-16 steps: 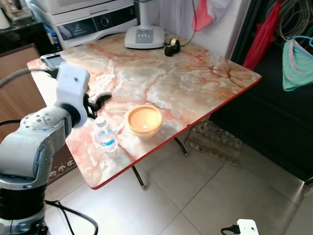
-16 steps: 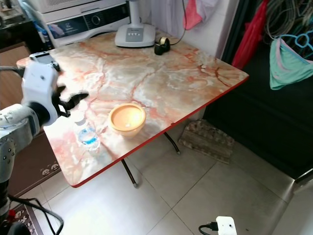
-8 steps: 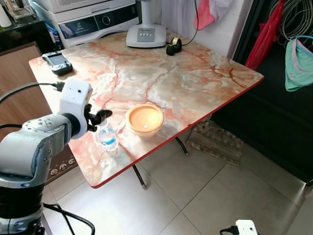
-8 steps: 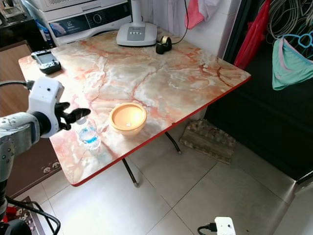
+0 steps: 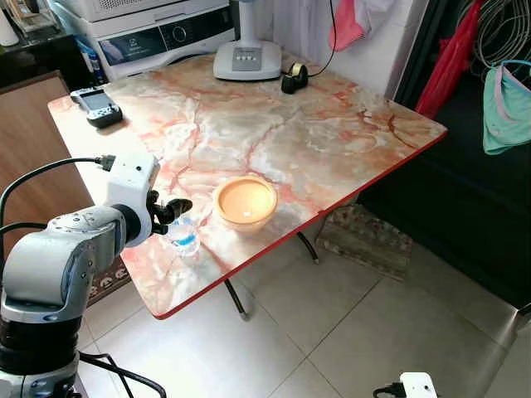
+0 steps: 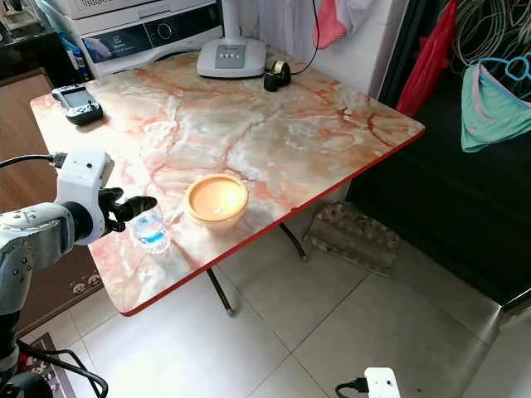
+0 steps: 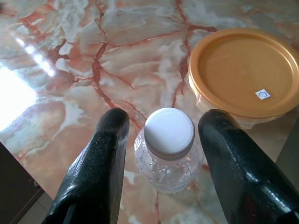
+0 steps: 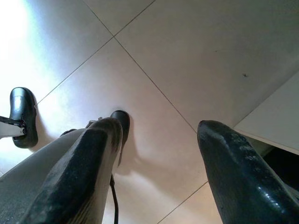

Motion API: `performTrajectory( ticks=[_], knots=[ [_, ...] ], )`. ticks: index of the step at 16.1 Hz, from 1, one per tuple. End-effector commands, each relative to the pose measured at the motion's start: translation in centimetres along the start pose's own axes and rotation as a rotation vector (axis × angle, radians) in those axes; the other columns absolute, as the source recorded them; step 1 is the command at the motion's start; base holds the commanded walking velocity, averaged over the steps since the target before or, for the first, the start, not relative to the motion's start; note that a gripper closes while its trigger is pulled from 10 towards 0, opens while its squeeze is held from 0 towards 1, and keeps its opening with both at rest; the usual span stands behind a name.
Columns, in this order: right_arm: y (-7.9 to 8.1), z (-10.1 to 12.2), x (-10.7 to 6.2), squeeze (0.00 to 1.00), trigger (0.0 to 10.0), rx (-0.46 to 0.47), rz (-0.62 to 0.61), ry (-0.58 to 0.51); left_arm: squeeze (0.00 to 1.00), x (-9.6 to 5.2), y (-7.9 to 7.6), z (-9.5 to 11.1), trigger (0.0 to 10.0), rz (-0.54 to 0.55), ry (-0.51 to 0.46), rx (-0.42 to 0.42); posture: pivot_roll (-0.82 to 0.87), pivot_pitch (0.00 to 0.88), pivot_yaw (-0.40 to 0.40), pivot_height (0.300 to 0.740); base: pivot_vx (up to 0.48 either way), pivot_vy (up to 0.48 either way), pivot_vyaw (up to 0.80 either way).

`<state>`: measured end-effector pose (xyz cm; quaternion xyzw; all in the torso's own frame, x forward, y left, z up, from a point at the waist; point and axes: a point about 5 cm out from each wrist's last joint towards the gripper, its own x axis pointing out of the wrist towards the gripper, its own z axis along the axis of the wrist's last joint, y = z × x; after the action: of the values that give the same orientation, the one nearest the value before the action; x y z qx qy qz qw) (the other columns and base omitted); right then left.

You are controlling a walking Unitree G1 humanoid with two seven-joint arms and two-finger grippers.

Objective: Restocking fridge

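Left wrist view, end effector [image 7: 161, 135] straddling bottle [image 7: 169, 154] (base hidden), fingers apart

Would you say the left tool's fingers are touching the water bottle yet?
Apart. In the left wrist view, the left tool straddles the water bottle, with marble table showing between its cap and each finger.

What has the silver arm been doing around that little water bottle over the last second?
The left gripper has come down from above the small clear plastic water bottle with a white cap until its open black fingers straddle the bottle's neck without clamping it yet. The bottle, the round orange lidded container beside it and the pink marble-patterned table stayed put. The right gripper hangs idle over the floor.
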<state>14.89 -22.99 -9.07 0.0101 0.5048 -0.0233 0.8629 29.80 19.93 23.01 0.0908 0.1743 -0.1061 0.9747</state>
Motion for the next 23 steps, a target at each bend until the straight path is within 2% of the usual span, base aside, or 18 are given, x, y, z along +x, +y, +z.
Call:
performTrajectory(
  ticks=[1,11,12,13,14,15,23],
  knots=[
    [-0.28,-0.54,-0.13,0.00,10.0,-0.004,-0.004,0.016,0.00,0.00,0.42,-0.44,10.0,0.033,0.019,-0.002,0.11,0.097,0.004,0.740,0.000,0.000,0.00],
    [-0.41,-0.52,-0.16,0.00,10.0,-0.004,-0.007,0.016,0.00,0.27,0.09,-0.93,10.0,0.020,0.009,-0.056,0.10,0.108,-0.003,0.740,0.000,0.000,0.00],
    [-0.43,-0.51,-0.16,0.00,10.0,-0.004,-0.007,0.015,0.00,0.28,0.06,-0.91,6.5,0.023,0.009,-0.057,0.10,0.108,-0.003,0.740,0.000,0.000,0.00],
    [-0.43,-0.51,-0.16,0.00,10.0,-0.004,-0.007,0.015,0.00,0.27,0.05,-0.90,4.5,0.024,0.008,-0.057,0.10,0.110,-0.004,0.740,0.000,0.000,0.00],
    [-0.44,-0.50,-0.16,0.00,10.0,-0.004,-0.007,0.015,0.00,0.27,0.06,-0.89,1.5,0.026,0.007,-0.056,0.10,0.110,-0.004,0.740,0.000,0.000,0.00],
    [-0.44,-0.49,-0.16,0.00,10.0,-0.004,-0.006,0.015,0.00,0.28,0.07,-0.90,0.0,0.027,0.007,-0.055,0.10,0.110,-0.004,0.740,0.000,0.000,0.00],
    [-0.39,-0.43,-0.14,0.00,10.0,-0.004,-0.003,0.015,0.00,0.34,-0.14,-1.31,0.0,0.021,0.022,-0.054,0.10,0.116,-0.005,0.740,0.000,0.000,0.00]
  ],
)
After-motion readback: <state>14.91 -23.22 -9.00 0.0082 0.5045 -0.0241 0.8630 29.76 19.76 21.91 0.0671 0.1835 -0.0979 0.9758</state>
